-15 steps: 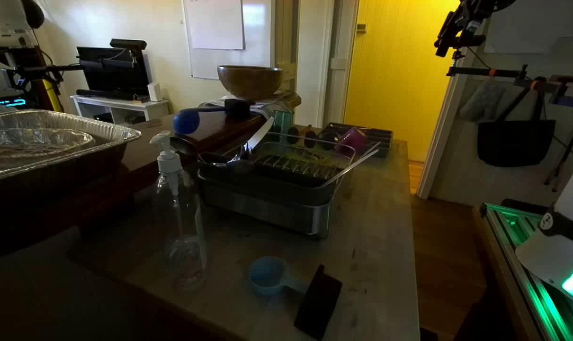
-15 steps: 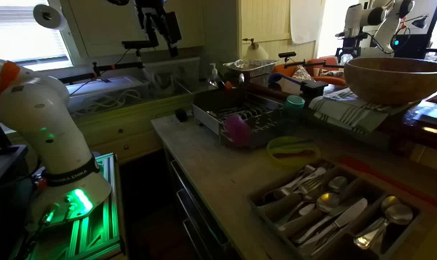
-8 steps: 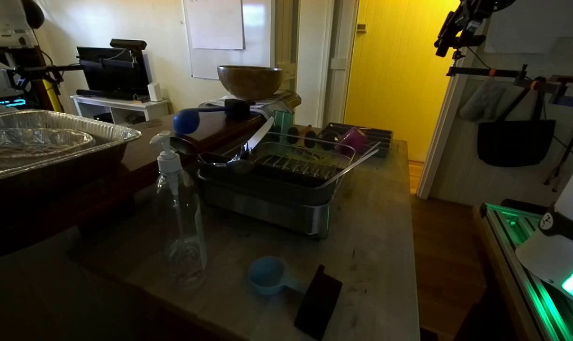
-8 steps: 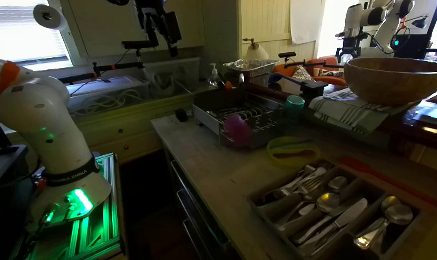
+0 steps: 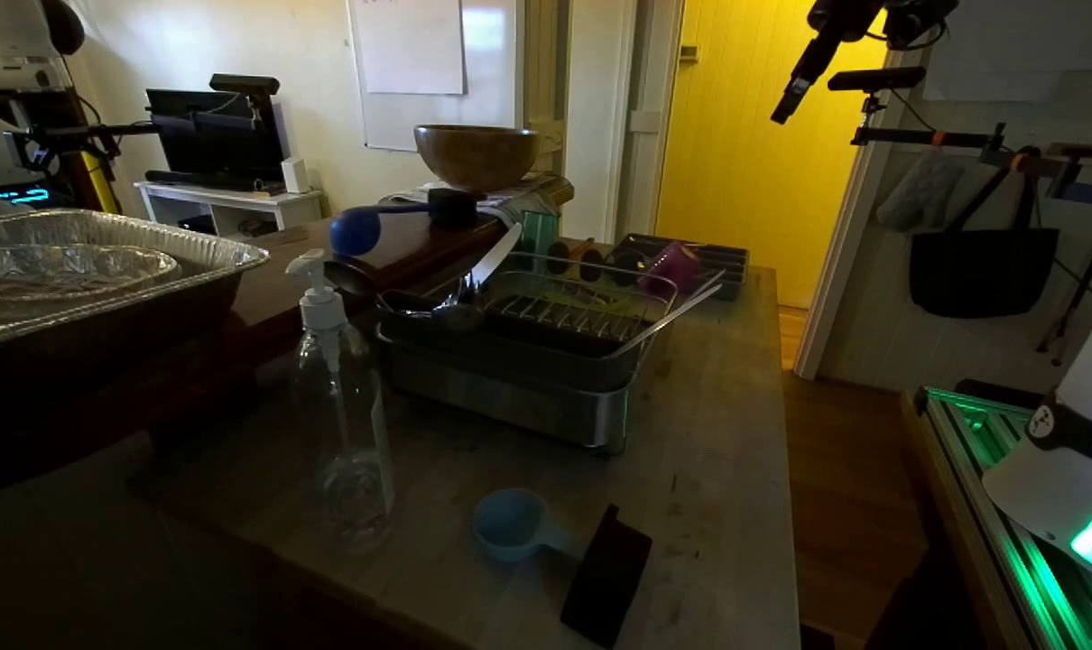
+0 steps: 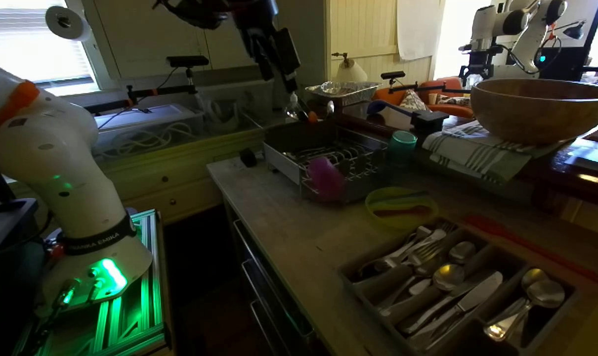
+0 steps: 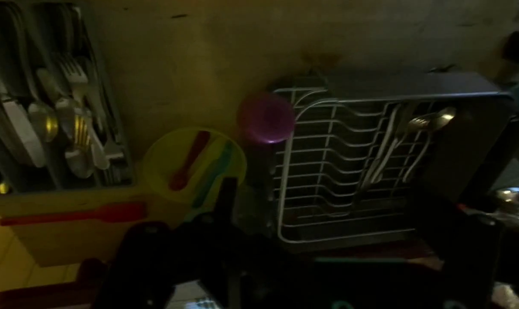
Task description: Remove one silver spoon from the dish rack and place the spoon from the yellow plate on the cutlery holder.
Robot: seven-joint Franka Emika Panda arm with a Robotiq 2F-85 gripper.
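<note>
Well above the level of the worn wooden counter (image 5: 717,433), a black two-fingered hand (image 6: 279,83) hangs at a tilt, its fingers well apart with a gap showing between them; below stands the large rectangular grey metal wire dish rack (image 6: 283,163), and inside it silver spoons (image 7: 421,123) lie together across the wires (the light in here is so poor that I cannot count them); a rounded pink cup (image 7: 266,118) sits at the rack's end. Near that cup lies the shallow round yellow plate (image 7: 154,167), bearing a dark red spoon-shaped utensil (image 7: 184,169) and, beside it, a slim teal utensil (image 7: 212,171); just beyond the plate is the grey divided cutlery holder (image 6: 361,296), holding silver forks (image 7: 75,76), silver knives (image 7: 25,133) and more spoons (image 6: 546,293); a long red spatula (image 7: 120,212) lies alongside it. Past the rack's opposite end, a clear pump bottle (image 5: 347,451) stands upright; near it I see a pale blue scoop (image 5: 510,524) and a black angular object (image 5: 607,578) at the scoop's handle; a wide brown wooden bowl (image 6: 541,111) rests on a striped cloth (image 6: 482,158) higher up.
</note>
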